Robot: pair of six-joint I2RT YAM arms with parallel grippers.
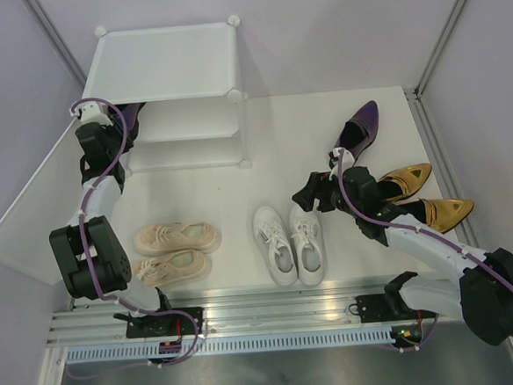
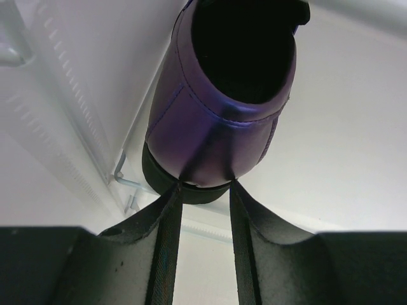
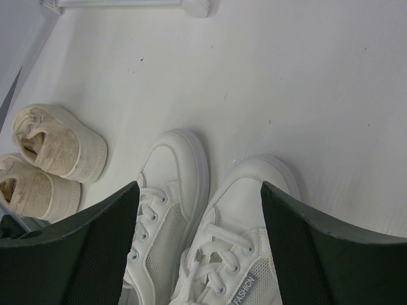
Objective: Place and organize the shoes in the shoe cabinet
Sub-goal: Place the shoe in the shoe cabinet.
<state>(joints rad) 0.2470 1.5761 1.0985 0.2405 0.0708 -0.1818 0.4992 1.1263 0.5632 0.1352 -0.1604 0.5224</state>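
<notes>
In the left wrist view my left gripper (image 2: 205,184) is part shut at the heel of a glossy purple shoe (image 2: 222,95) inside the white shoe cabinet (image 1: 164,62). From above, the left gripper (image 1: 130,111) reaches under the cabinet's top panel, which hides that shoe. The other purple shoe (image 1: 362,128) lies at the back right. My right gripper (image 1: 314,193) hangs open above the toes of the white sneakers (image 1: 273,244), also seen as white sneakers (image 3: 248,210) between its wide-spread fingers (image 3: 198,190). The gold heels (image 1: 405,182) lie right of that arm. The beige sneakers (image 1: 176,238) sit at the front left.
The cabinet door (image 1: 37,208) hangs open to the left, beside my left arm. The beige sneakers (image 3: 60,146) show at the left edge of the right wrist view. A cabinet corner connector (image 3: 197,7) stands at the top of that view.
</notes>
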